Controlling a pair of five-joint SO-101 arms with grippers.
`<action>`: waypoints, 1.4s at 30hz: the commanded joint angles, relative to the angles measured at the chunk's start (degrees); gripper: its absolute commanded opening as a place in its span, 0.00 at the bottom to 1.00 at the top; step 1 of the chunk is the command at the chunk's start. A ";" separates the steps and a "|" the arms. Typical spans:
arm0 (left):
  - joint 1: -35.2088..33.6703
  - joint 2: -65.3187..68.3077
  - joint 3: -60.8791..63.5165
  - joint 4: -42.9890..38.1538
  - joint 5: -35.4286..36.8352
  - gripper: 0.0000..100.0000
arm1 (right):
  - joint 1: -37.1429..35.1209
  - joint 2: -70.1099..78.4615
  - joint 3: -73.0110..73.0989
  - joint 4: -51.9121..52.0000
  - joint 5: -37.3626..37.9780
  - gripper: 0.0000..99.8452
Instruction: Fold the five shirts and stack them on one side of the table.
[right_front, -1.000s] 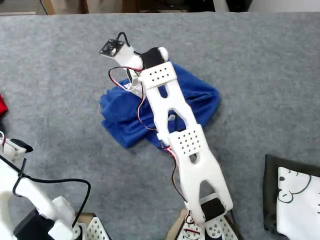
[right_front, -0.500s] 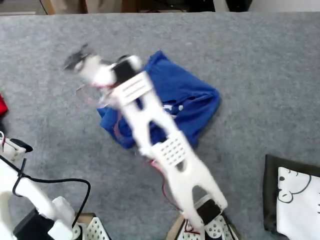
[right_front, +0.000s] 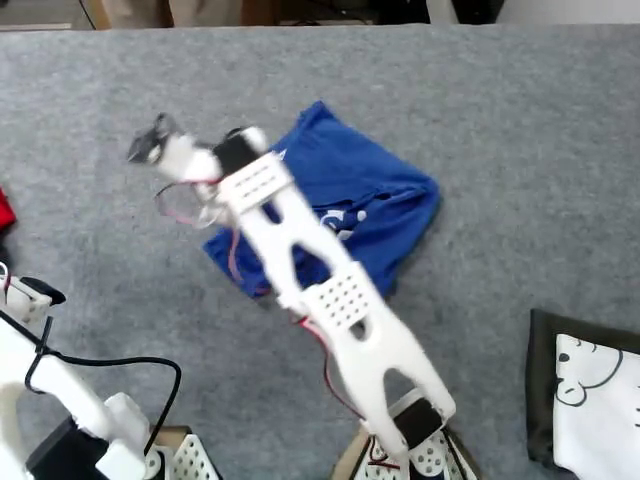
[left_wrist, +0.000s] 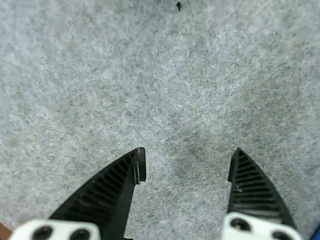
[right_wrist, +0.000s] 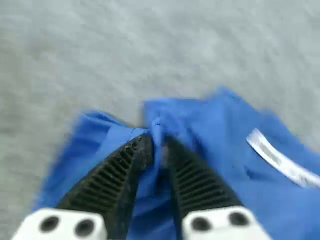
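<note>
right hand (right_wrist: 159, 143) swung left, pinching blue shirt (right_front: 372, 188) edge.

The high view looks steeply down over the grey bench (right_front: 520, 120), with the arm bases at six o'clock. Each wrist view looks from close behind its arm's end: the left tool (left_wrist: 189, 152) over bare bench, the right tool (right_wrist: 157, 142) at the blue shirt (right_front: 380, 190), which the high view shares.

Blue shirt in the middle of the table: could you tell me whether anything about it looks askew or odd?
The blue shirt lies crooked and rumpled, with uneven edges and one corner poking out toward the far side, not a tidy fold. The right gripper is shut on a bunched ridge of it.
</note>
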 joint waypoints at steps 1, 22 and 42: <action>-0.09 -1.36 -0.18 -0.70 -0.53 0.27 | 7.78 -3.56 -4.70 0.18 0.35 0.00; 21.10 -1.01 -0.62 -0.88 0.00 0.27 | 43.21 -10.51 -3.91 8.62 1.93 0.00; 56.70 20.18 -26.81 -7.30 29.98 0.28 | 50.51 9.54 -18.15 8.79 -5.89 0.00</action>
